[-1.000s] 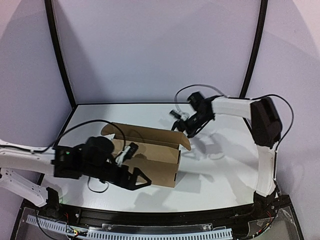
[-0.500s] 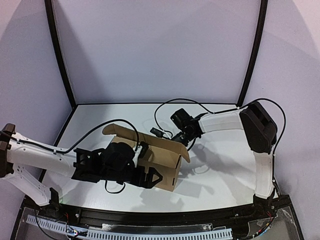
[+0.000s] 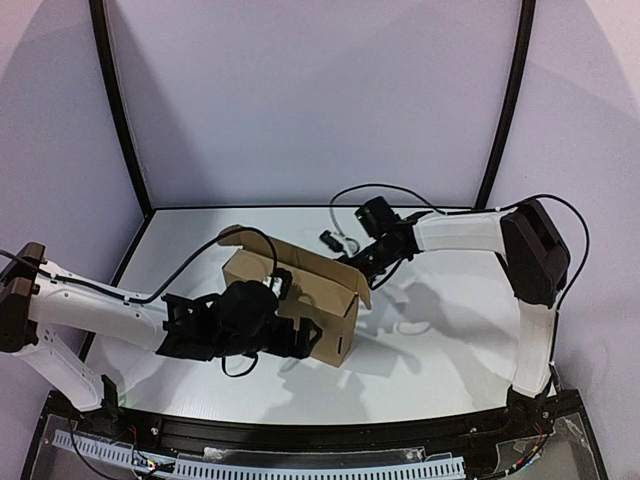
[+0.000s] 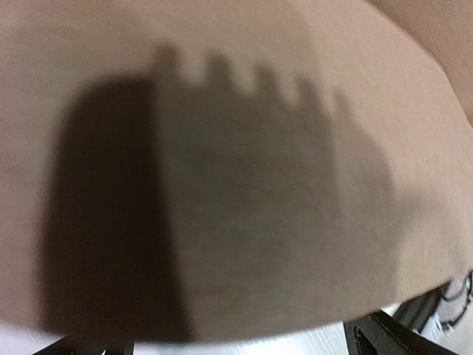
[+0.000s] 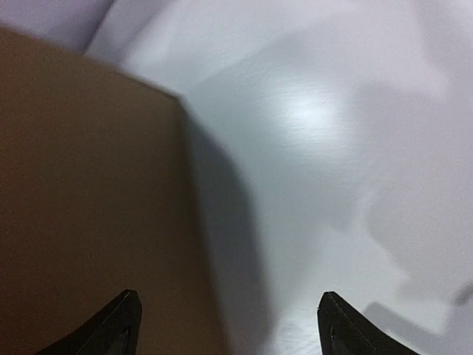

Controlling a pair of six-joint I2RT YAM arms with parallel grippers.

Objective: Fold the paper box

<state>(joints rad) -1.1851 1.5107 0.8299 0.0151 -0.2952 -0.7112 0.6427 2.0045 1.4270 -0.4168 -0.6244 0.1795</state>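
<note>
The plain brown cardboard box stood erected, top flaps unclosed; left hand and right hand were spread, empty.

The table was white and flat, with a thin black edge along its back and sides. Pale purple walls stood around it. One thing sat right on the table: a brown paper box. It sat a little to the left of the middle, with its bottom on the white top. Its top was open, and a flap at its right end leaned outward. Soft grey shadows lay on the table just right of the box.
</note>
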